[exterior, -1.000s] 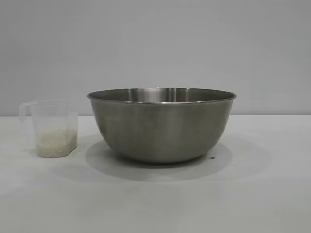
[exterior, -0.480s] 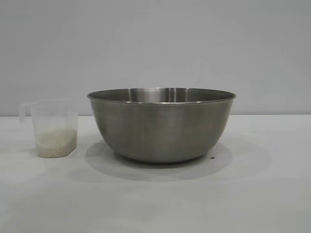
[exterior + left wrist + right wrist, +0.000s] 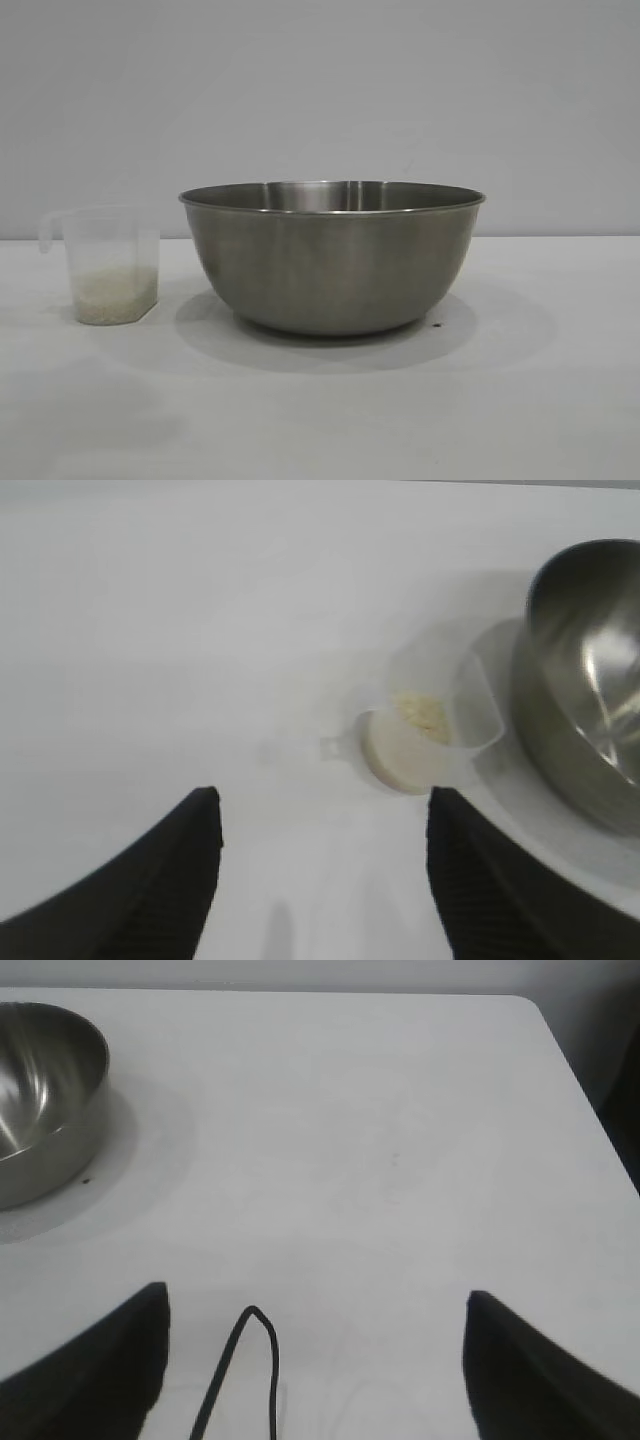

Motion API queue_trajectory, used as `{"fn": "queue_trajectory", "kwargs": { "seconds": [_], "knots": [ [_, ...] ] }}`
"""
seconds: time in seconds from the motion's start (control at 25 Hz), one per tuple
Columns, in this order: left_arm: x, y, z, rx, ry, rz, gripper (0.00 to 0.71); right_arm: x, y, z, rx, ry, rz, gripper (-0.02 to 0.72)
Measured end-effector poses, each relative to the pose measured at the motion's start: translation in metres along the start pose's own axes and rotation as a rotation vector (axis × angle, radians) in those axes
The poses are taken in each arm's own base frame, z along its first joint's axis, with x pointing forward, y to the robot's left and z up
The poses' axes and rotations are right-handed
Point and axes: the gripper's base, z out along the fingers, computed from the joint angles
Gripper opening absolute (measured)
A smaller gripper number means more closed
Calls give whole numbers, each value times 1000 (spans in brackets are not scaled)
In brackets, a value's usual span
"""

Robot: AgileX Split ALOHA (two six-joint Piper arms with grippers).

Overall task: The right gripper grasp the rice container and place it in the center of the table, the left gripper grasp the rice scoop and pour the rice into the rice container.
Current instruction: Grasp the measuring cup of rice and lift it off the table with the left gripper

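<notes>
— What's the setting?
— A white matte table [image 3: 560, 400] against a plain grey wall [image 3: 320, 90]. The rice container [image 3: 333, 258] stands mid-table; the rice scoop [image 3: 108, 265] stands upright just beside it, apart, rice [image 3: 115, 296] in its bottom.
— The grippers?
— The left gripper [image 3: 320, 865] hangs short of the scoop, jaws spread, empty. The right gripper [image 3: 315, 1360] is wide open over bare table; that dark speck [image 3: 86, 1181] by the bowl is possibly a stray crumb.

The steel bowl [image 3: 333, 258] sits upright mid-table [image 3: 540, 400], just beside the clear upright scoop [image 3: 108, 265] holding rice [image 3: 115, 296].
</notes>
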Motion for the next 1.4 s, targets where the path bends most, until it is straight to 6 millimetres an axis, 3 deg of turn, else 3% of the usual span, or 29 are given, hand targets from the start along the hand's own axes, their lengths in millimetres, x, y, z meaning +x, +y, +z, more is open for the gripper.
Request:
{"fn": "queue_trajectory", "kwargs": {
  "seconds": [0.2,0.52,0.64,0.76,0.88,1.04,1.2,1.4],
  "knots": [
    [0,2,0,-17,-8,-55,429,0,0,0,0,0,0,538],
    [1,-3,0,28,11,-535,429,0,0,0,0,0,0,538],
    [2,-15,-1,158,61,-567,429,0,0,0,0,0,0,538],
    [4,-33,-6,356,120,-474,429,0,0,0,0,0,0,538],
    [10,-62,-25,722,245,-356,429,0,0,0,0,0,0,538],
    [24,-77,-51,1010,431,-160,429,0,0,0,0,0,0,538],
    [26,-70,-56,951,597,118,429,0,0,0,0,0,0,538],
    [1,-57,-52,762,597,334,429,0,0,0,0,0,0,538]
  ]
}}
